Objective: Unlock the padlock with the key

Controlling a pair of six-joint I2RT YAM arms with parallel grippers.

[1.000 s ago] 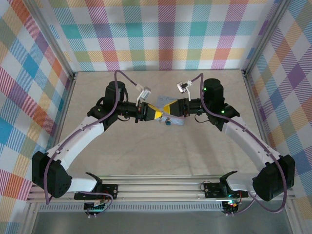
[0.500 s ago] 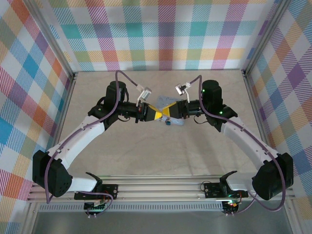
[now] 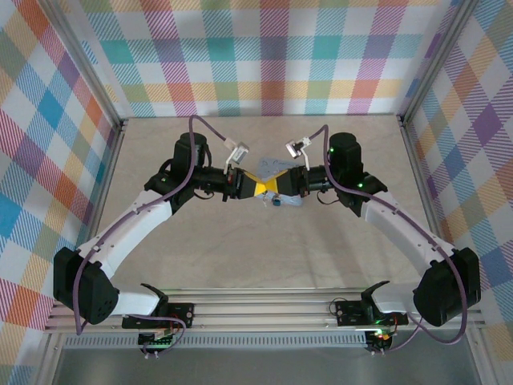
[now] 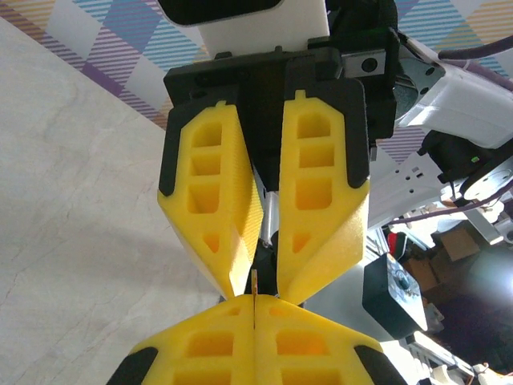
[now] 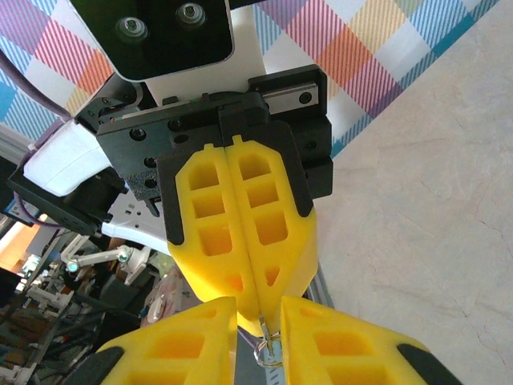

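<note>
Key bridged between gripper tips, above the surface [image 3: 264, 249] middle.
Left gripper [image 4: 253, 298] is clamped on the key [image 4: 254, 282], whose long axis points right into the right gripper [image 5: 258, 309], whose parted jaws straddle its free end.

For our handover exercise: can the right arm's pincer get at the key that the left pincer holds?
Probably yes: the right pincer is open astride the key, which juts from the shut left pincer; nothing stands between them.

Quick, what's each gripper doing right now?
Left gripper: closed, pinching a thin metal key.
Right gripper: jaws narrowly apart; whether it holds anything cannot be told.
</note>
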